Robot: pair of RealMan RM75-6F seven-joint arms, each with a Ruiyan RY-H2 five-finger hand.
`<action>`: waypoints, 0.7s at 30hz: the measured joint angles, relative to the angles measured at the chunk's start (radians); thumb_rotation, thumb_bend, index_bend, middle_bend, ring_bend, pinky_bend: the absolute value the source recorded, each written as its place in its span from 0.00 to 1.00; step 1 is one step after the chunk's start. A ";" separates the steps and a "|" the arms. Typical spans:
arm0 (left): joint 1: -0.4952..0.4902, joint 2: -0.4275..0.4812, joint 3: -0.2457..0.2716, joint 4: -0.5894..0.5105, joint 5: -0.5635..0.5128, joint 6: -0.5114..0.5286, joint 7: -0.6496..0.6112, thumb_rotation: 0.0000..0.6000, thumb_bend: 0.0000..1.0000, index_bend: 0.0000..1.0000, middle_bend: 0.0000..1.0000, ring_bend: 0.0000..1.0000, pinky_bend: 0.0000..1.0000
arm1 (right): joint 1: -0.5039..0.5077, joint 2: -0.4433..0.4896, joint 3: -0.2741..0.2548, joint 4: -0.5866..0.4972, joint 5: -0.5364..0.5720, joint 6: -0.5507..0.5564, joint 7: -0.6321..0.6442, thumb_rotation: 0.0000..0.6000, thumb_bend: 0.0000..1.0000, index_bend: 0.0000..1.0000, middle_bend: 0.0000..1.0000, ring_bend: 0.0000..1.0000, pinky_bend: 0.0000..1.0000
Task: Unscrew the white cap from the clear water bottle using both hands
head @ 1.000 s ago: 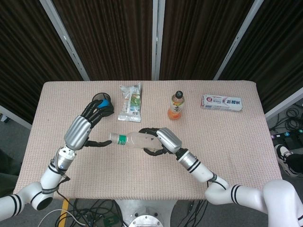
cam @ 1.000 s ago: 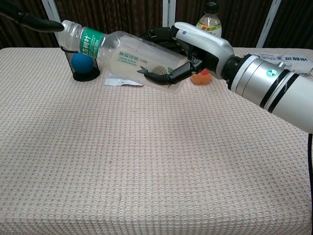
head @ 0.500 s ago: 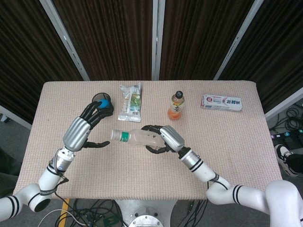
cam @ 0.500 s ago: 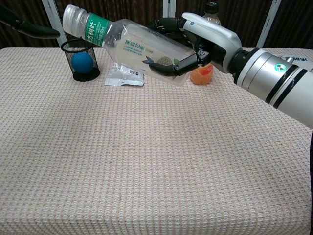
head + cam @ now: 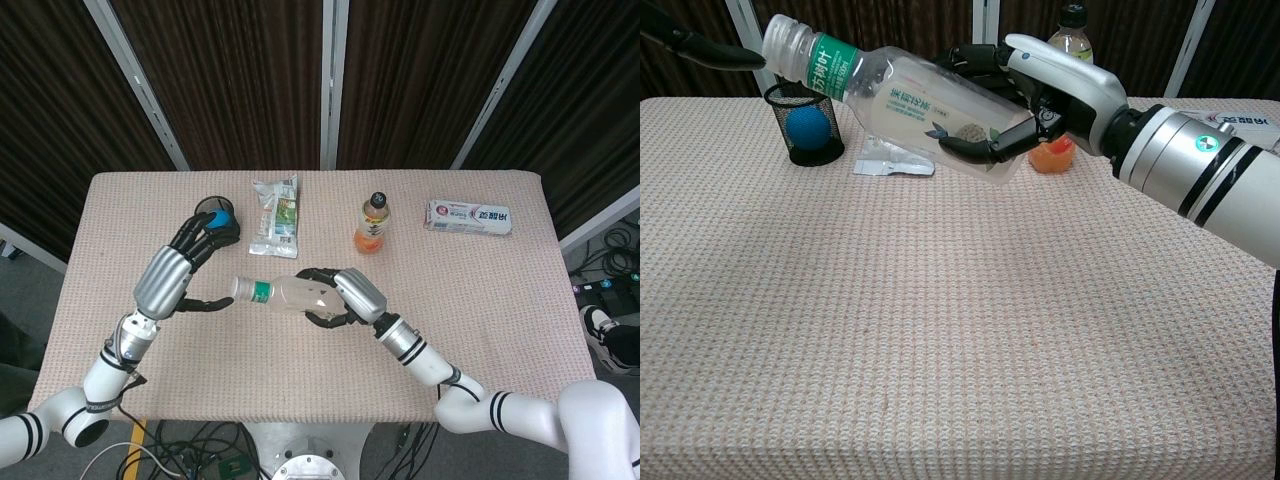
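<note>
Right hand (image 5: pixel 345 297) grips the clear water bottle (image 5: pixel 290 293) around its lower body, fingers wrapped over and under it, near the centre of the head view. It holds the bottle off the table, lying almost sideways, with the white cap (image 5: pixel 783 42) pointing toward the left of the frame. Left hand (image 5: pixel 185 265) sits at centre left with its fingers apart and holding nothing; one dark fingertip (image 5: pixel 224 300) reaches to just beside the cap, and whether it touches cannot be told. Behind it, at upper left, stands a black mesh cup (image 5: pixel 805 130) with a blue ball (image 5: pixel 808 124) inside. Further back on the beige woven table (image 5: pixel 500 330) lie a snack packet (image 5: pixel 274 216), an orange drink bottle (image 5: pixel 371 224) and, at upper right, a white tissue pack (image 5: pixel 468 216).
</note>
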 measured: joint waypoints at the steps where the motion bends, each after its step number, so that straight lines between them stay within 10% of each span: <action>1: 0.001 0.002 0.001 -0.002 0.001 0.001 -0.001 1.00 0.08 0.19 0.16 0.02 0.04 | 0.001 -0.001 -0.001 0.002 0.000 -0.001 0.000 1.00 0.62 0.67 0.49 0.42 0.52; 21: 0.009 0.024 0.008 -0.025 0.013 0.019 0.002 1.00 0.08 0.19 0.16 0.02 0.04 | 0.001 0.001 -0.004 0.003 0.000 0.004 -0.006 1.00 0.62 0.67 0.49 0.42 0.52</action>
